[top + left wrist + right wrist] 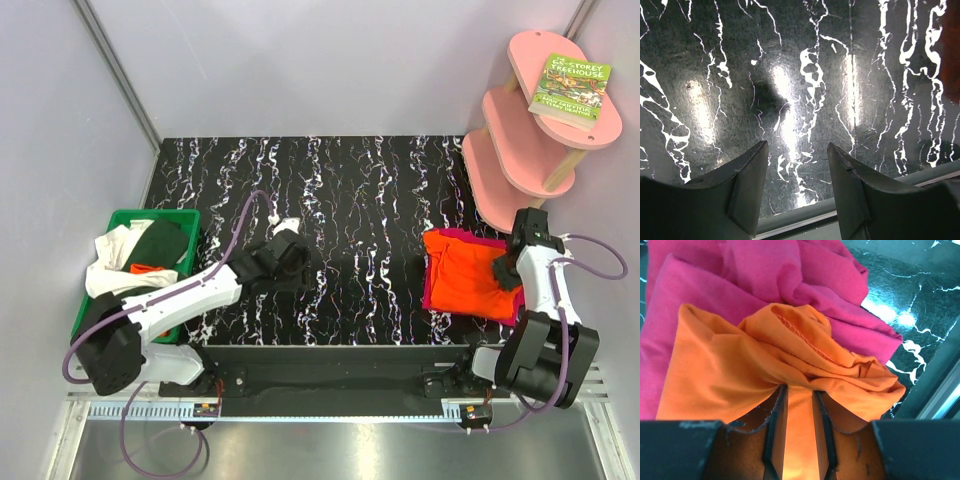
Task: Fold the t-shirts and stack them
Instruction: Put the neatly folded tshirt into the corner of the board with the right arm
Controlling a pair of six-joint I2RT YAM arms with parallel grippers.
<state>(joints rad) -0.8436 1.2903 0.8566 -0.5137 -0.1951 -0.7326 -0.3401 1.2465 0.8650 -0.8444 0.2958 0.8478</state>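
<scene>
Marble-veined black worktop fills the top view between pale lilac walls. A pink shelf bearing a book stands at 2 o'clock. A green bin at 9 o'clock holds heaped t-shirts in white, dark green and orange. At 4 o'clock the orange t-shirt lies on the magenta t-shirt, with the right hand on it. The left hand hovers near the centre.

Left wrist view: its fingers stand wide apart and empty over glossy worktop.

Right wrist view: the fingers, nearly closed, point down at the orange t-shirt.
</scene>
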